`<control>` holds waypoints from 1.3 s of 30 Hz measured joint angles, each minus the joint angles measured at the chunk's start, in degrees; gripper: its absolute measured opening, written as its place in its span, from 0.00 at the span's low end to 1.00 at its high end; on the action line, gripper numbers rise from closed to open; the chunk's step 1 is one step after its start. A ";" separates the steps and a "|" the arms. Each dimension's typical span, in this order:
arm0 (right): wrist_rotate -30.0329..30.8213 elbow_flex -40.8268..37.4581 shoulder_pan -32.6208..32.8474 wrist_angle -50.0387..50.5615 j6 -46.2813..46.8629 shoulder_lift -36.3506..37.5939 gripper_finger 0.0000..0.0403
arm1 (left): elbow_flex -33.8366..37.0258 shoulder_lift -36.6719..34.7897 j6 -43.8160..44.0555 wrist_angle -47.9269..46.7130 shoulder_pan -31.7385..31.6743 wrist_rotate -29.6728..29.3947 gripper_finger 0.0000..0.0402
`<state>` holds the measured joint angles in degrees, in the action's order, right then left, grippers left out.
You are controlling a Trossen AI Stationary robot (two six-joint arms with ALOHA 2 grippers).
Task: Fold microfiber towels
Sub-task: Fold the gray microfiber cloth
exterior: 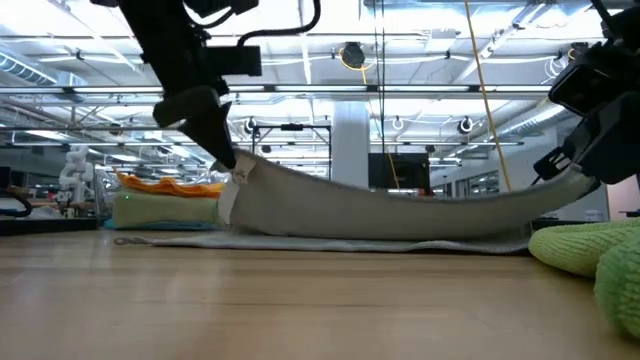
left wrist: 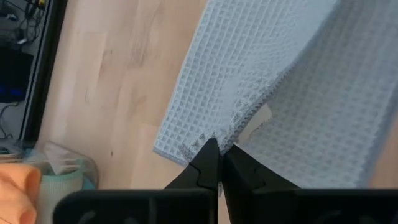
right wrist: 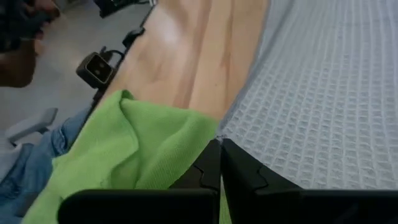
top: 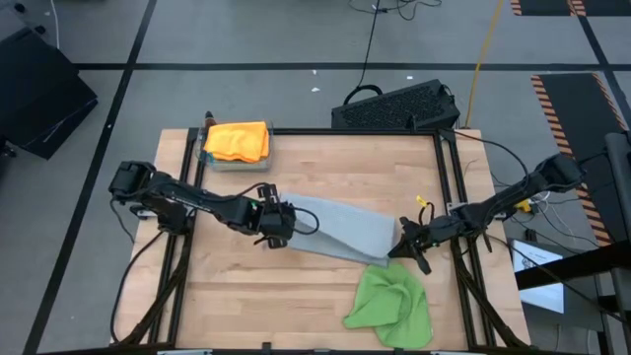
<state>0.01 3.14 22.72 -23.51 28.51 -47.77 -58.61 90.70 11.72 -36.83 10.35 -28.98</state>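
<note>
A: High view: light grey towel (top: 345, 230) stretched over the middle of the table (top: 315, 168). Left hand (top: 273, 223) pinching one end, right hand (top: 407, 244) the other. Bright green towel (top: 391, 306) crumpled just beside the grey one, near the right hand. Orange towel (top: 238, 140) folded on a stack well apart from the grey one.

B: Low view: grey towel (exterior: 390, 210) sagging between both hands, lower edge touching the table. Risk: uneven pull, crooked fold.

A: Left wrist view: fingertips (left wrist: 208, 155) pressed together on a tagged corner of grey weave (left wrist: 280, 81). Thin bite; could slip out under tension.

B: Right wrist view: fingers (right wrist: 214, 163) closed on the grey edge (right wrist: 323, 93), green towel (right wrist: 143, 143) touching it. Could snag and drag along.
</note>
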 joint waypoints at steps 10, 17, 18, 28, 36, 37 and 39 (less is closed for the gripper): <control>-1.76 -0.13 0.02 -3.09 0.17 -6.90 0.00 | 4.62 0.00 0.46 9.28 -0.94 3.00 0.02; -2.22 0.19 0.02 -6.75 1.18 -10.34 0.00 | 4.62 0.00 -0.96 7.27 -0.87 -0.04 0.02; -2.22 0.29 0.02 -6.74 1.28 -10.91 0.00 | 4.62 0.00 -0.99 6.93 -1.06 -0.34 0.02; -1.63 0.57 0.02 -12.21 2.31 -16.65 0.03 | 4.62 0.00 -1.04 6.92 -2.28 -0.49 0.02; -2.84 0.61 0.02 -13.65 2.64 -19.71 0.04 | 4.62 0.00 -0.12 7.03 -2.23 2.41 0.02; -3.17 0.62 0.03 -14.17 2.74 -19.87 0.05 | 4.62 0.00 0.05 7.03 -2.23 2.84 0.02; -3.32 0.68 0.07 -15.15 2.71 -20.09 0.07 | 4.62 0.00 0.60 7.05 -2.23 3.53 0.02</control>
<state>-3.31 3.81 22.79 -38.66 31.22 -67.86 -54.00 90.70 12.32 -29.78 8.12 -25.45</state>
